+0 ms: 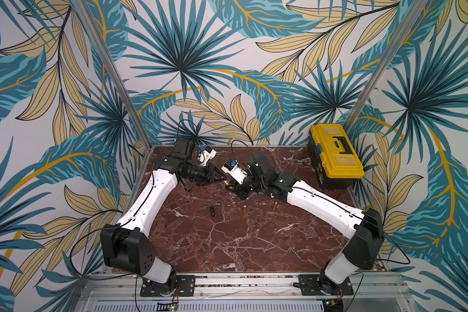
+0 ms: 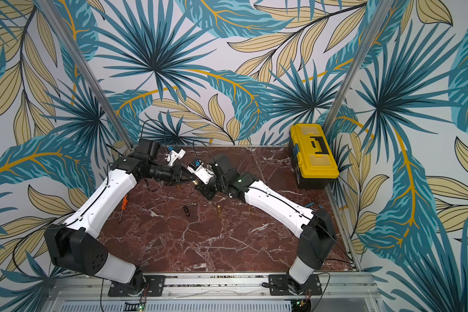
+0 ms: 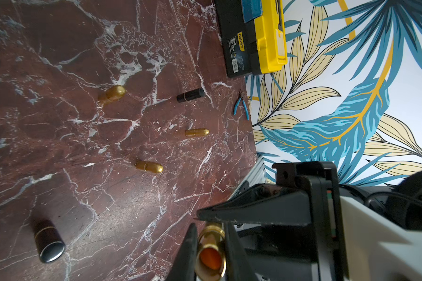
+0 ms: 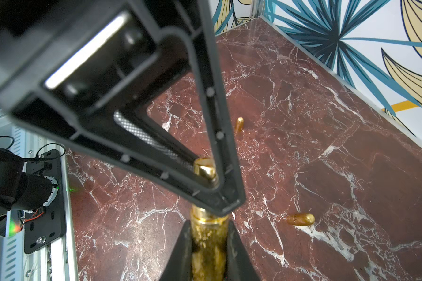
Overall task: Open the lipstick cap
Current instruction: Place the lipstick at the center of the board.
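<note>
One lipstick [image 4: 208, 250] bridges facing left end effector [image 4: 208, 177] and right end effector [image 4: 208, 225].

Gold lipstick [image 4: 208, 245] aloft, both ends clamped

Tabletop [image 1: 227, 243] dark red marble pattern with white veining; walls [image 1: 227, 40] white with teal-blue palm fronds, beige leaves outlined in black and yellow stems, frame posts [image 1: 111, 81] silver-grey. Toolbox [image 1: 333, 162] yellow lid over black body, blue latch; arms [image 1: 152, 197] white shells, black joints. Lipstick [image 4: 208, 243] glittery gold with a shiny gold collar, orange-red stick inside; loose tubes [image 3: 149, 166] gold, cap [image 3: 48, 240] black with a thin gold band, pliers [image 3: 241, 109] blue-handled, screwdriver [image 2: 124, 202] orange-handled
</note>
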You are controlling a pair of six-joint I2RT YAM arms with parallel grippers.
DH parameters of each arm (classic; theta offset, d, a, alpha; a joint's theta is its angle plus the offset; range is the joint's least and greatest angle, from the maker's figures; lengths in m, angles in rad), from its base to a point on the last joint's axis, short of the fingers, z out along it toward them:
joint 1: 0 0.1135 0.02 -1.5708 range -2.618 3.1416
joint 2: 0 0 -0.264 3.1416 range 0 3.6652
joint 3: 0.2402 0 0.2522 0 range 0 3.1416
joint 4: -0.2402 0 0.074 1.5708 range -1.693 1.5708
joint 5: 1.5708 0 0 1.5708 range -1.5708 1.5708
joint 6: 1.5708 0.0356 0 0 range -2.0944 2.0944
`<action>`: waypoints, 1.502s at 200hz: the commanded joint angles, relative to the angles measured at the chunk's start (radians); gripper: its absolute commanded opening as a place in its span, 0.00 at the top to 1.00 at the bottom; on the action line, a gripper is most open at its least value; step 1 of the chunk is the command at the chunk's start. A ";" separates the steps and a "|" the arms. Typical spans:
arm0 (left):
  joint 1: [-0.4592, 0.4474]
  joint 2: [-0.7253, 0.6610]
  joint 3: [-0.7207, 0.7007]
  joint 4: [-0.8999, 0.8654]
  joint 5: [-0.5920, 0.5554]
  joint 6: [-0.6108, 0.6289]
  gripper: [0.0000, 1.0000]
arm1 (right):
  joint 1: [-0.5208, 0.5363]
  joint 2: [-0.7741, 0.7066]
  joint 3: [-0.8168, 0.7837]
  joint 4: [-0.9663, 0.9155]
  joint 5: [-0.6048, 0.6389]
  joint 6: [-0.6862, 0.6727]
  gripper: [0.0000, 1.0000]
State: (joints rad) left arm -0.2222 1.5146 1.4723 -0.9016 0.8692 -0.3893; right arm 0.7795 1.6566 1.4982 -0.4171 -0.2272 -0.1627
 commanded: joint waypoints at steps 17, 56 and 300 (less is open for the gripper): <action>-0.003 0.001 -0.002 0.000 -0.043 0.023 0.98 | 0.004 0.008 0.013 -0.014 0.027 0.000 0.55; 0.012 0.025 0.040 -0.001 -0.113 0.016 0.98 | 0.004 -0.029 -0.028 0.000 0.078 -0.001 0.50; -0.130 0.460 0.125 0.273 -0.913 0.170 0.97 | 0.003 -0.260 -0.283 0.118 0.308 0.051 0.49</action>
State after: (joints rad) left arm -0.3420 1.9854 1.6482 -0.7391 -0.0116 -0.2321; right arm 0.7795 1.3998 1.2438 -0.3103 0.0647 -0.1230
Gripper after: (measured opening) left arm 0.183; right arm 0.507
